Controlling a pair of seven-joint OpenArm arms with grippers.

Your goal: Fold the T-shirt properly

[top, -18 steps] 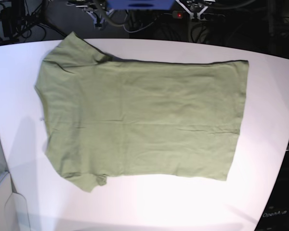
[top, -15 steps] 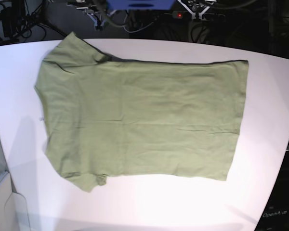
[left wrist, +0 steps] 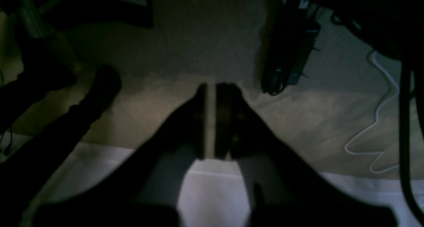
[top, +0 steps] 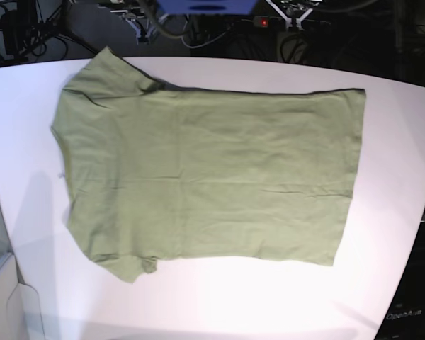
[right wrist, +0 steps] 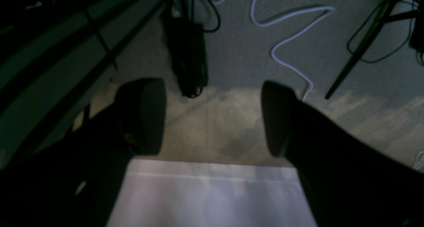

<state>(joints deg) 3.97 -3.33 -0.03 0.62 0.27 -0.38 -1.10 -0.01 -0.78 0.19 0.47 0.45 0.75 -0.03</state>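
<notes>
The T-shirt (top: pixel 205 177), plain sage green, lies spread flat on the white table (top: pixel 382 234), neck to the left and hem to the right. One sleeve points to the far left corner and the other to the near left. My left gripper (left wrist: pixel 211 86) is shut with only a thin slit between its dark fingers and holds nothing; it hangs past the table edge over the carpet. My right gripper (right wrist: pixel 210 84) stands open and empty, also beyond the table edge. Neither wrist view shows the shirt.
Arm mounts and cables (top: pixel 198 10) crowd the back edge of the table. On the carpet lie a white cable (right wrist: pixel 288 31) and a black power strip (left wrist: pixel 288 54). A pale box (top: pixel 0 297) sits at the near left corner.
The T-shirt has not moved. The arm hardware at the top edge of the base view has shifted only slightly.
</notes>
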